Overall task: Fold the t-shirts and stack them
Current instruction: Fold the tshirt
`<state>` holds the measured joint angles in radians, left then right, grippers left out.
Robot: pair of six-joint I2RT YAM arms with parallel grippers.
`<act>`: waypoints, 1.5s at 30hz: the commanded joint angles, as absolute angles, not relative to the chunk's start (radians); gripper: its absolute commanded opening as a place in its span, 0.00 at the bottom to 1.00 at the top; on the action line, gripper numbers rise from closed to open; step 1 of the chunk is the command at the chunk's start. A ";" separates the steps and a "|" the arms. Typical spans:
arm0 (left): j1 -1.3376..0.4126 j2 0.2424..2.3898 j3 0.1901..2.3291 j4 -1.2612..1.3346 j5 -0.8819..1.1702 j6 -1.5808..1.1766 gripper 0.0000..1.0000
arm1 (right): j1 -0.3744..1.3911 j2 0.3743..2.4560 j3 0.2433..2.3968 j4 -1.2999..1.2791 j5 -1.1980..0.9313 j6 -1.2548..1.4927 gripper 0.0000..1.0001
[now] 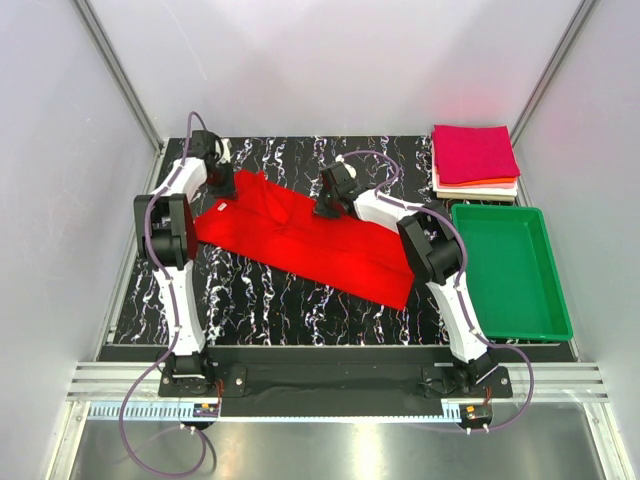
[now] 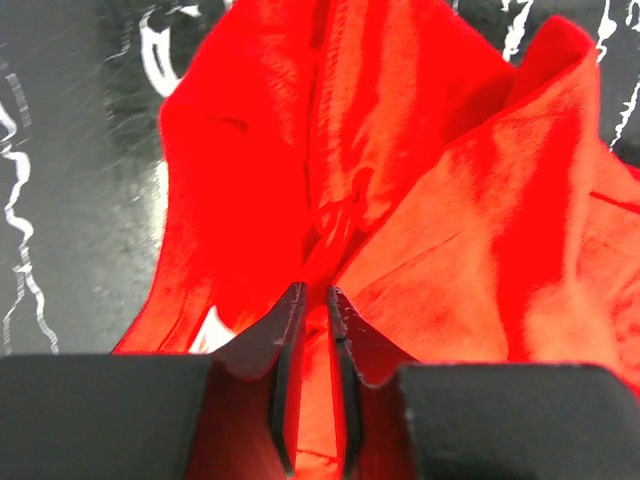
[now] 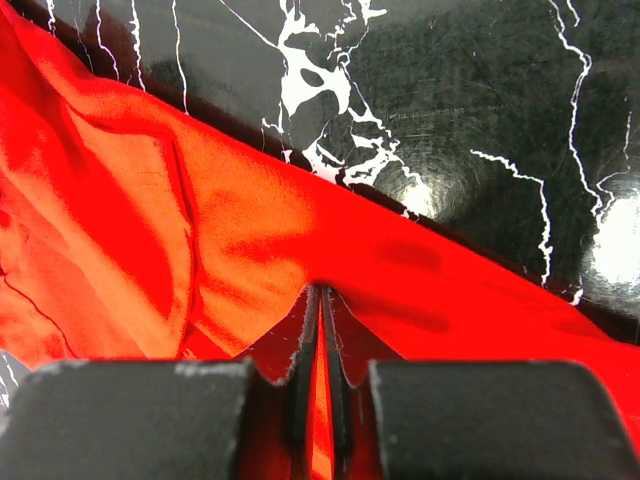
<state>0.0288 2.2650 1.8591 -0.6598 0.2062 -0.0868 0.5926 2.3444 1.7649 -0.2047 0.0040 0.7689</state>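
Observation:
A bright red t-shirt [image 1: 310, 240] lies spread on the black marbled table, running from the back left to the front right. My left gripper [image 1: 222, 183] is nearly shut on the shirt's back left corner; in the left wrist view the cloth [image 2: 420, 200] bunches up between the jaws [image 2: 316, 292]. My right gripper [image 1: 328, 208] is shut on the shirt's far edge near the middle; in the right wrist view the red cloth [image 3: 250, 240] is pinched between the jaws [image 3: 320, 292]. Folded shirts [image 1: 474, 155], magenta on top of orange and white, are stacked at the back right.
A green plastic tray [image 1: 508, 270] stands at the right, in front of the stack. The black marbled table [image 1: 290, 310] shows in front of the shirt. Grey walls enclose the table on three sides.

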 commanded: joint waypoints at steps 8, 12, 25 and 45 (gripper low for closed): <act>0.038 2.164 1.818 -0.649 0.222 -0.074 0.00 | 0.577 2.376 1.772 -0.207 0.018 0.776 0.10; 0.044 2.166 1.833 -0.650 0.225 -0.075 0.16 | 0.577 2.375 1.772 -0.206 0.009 0.776 0.10; 0.077 2.279 1.930 -0.643 0.422 -0.060 0.38 | 0.577 2.388 1.781 -0.209 0.005 0.773 0.10; 0.067 2.284 1.928 -0.644 0.390 -0.067 0.01 | 0.574 2.384 1.772 -0.212 0.008 0.764 0.10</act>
